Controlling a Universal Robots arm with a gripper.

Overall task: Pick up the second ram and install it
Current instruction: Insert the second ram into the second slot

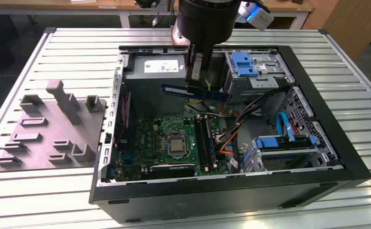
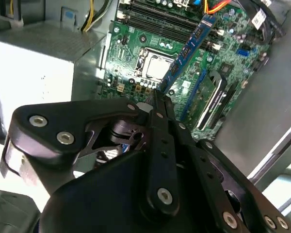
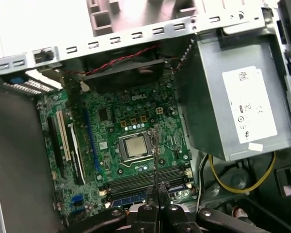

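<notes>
Exterior view: A robot arm's gripper [image 1: 196, 81] hangs over an open black computer case [image 1: 236, 191] lying on its side on a ribbed metal table [image 1: 58, 200]. Its fingers are closed on a memory stick [image 1: 195, 92], held level in the air above the green circuit board [image 1: 172, 140] and near the grey power supply [image 1: 150, 69]. On the table, toward the exterior view's left and beside the case, sits a grey moulded fixture [image 1: 52, 129] with upright posts. Wooden desks [image 1: 58, 5] line the far side of the room behind the table.

Second wrist view: The gripper [image 2: 159, 94] and its dark linkages stand in the foreground, the two fingers pinched together on the memory stick [image 2: 191, 46]. The stick reaches out from the fingertips over the circuit board [image 2: 136, 43], apart from it, and crosses beside the processor [image 2: 155, 65]. The power supply [image 2: 39, 68] rises pale and flat next to the board.

First wrist view: Looking down past the gripper [image 3: 156, 191], the memory stick [image 3: 155, 150] shows edge-on as a thin dark line clamped between the closed fingers, over the circuit board [image 3: 111, 121] just beside the processor [image 3: 135, 145]. The power supply [image 3: 223, 97] fills one corner of the case, with a yellow cable [image 3: 242, 188] looping beneath it.
</notes>
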